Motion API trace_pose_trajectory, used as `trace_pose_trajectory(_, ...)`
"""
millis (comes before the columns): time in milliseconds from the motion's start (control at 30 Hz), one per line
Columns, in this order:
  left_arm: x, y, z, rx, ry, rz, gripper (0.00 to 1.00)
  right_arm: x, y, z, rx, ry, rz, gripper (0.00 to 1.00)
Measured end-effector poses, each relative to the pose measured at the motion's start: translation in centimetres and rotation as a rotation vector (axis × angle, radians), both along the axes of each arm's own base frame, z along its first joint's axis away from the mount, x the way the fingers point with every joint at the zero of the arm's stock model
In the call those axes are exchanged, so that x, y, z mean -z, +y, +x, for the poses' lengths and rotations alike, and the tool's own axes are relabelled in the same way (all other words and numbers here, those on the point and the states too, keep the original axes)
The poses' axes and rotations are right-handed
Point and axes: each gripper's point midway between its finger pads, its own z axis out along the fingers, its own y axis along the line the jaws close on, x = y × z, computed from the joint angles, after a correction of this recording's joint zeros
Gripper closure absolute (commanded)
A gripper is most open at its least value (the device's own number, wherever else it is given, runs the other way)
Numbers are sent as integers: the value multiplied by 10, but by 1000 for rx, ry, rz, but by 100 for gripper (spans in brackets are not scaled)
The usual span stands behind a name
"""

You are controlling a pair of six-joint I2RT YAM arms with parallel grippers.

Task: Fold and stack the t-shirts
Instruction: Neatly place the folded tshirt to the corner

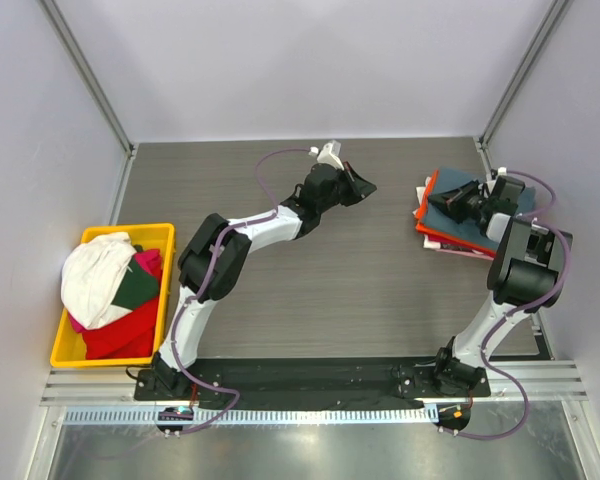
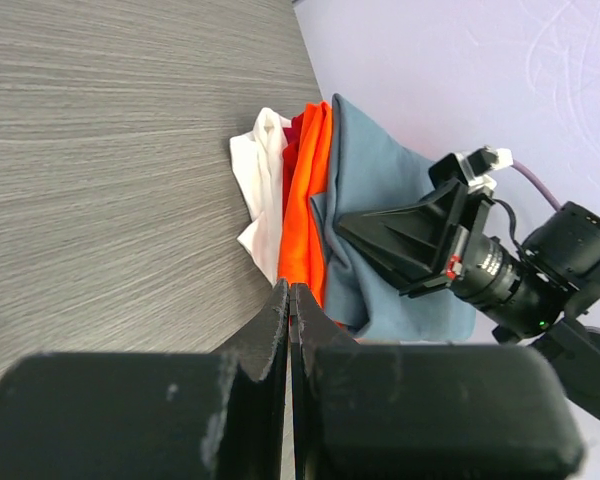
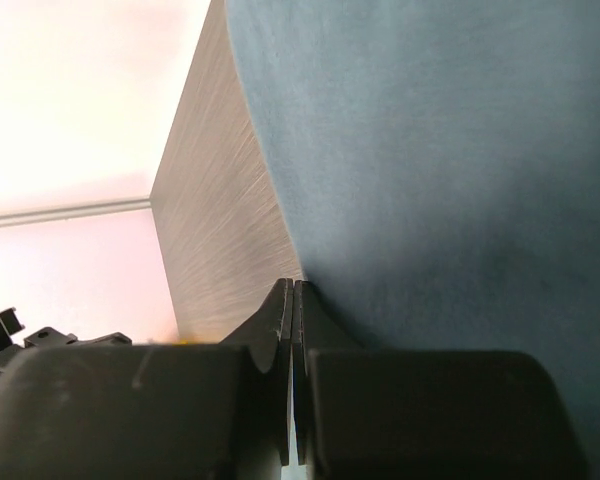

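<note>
A yellow plastic bin [image 1: 166, 290] is sitting on the dark wood-grain table [image 1: 360, 300], well apart from the left gripper [image 1: 365, 187], off to its left.

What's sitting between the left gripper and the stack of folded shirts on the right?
Nothing. Only bare table separates the left gripper from the stack; the top view shows that stretch plainly.

At least five folded shirts lie in one stack: one blue-grey shirt [image 2: 380, 200], one orange shirt [image 2: 305, 200], one dark red shirt, one white shirt and one pink shirt. One yellow bin [image 1: 65, 358] holds at least three loose garments: one white tee [image 1: 95, 280], one dark green tee [image 1: 135, 287] and one red tee [image 1: 120, 338]. There are two robot arms, the left arm [image 1: 250, 232] and the right arm [image 1: 525, 265].
</note>
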Motion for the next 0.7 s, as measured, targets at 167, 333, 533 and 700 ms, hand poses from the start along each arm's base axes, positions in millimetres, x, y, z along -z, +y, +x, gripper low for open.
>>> trace_pose_trajectory(167,0,0,0,1,0,0,100,3,15,5,-29,-1,10,99)
trace_pose_trajectory(333,0,0,0,1,-1,2,100,-11,12,15,-23,-20,-2,99)
trace_pose_trajectory(533,1,0,0,2,-6,7,100,-56,-2,44,0,-126,-54,99)
trace_pose_trajectory(700,1,1,0,4,-15,16,100,-63,-16,56,50,-158,-50,99)
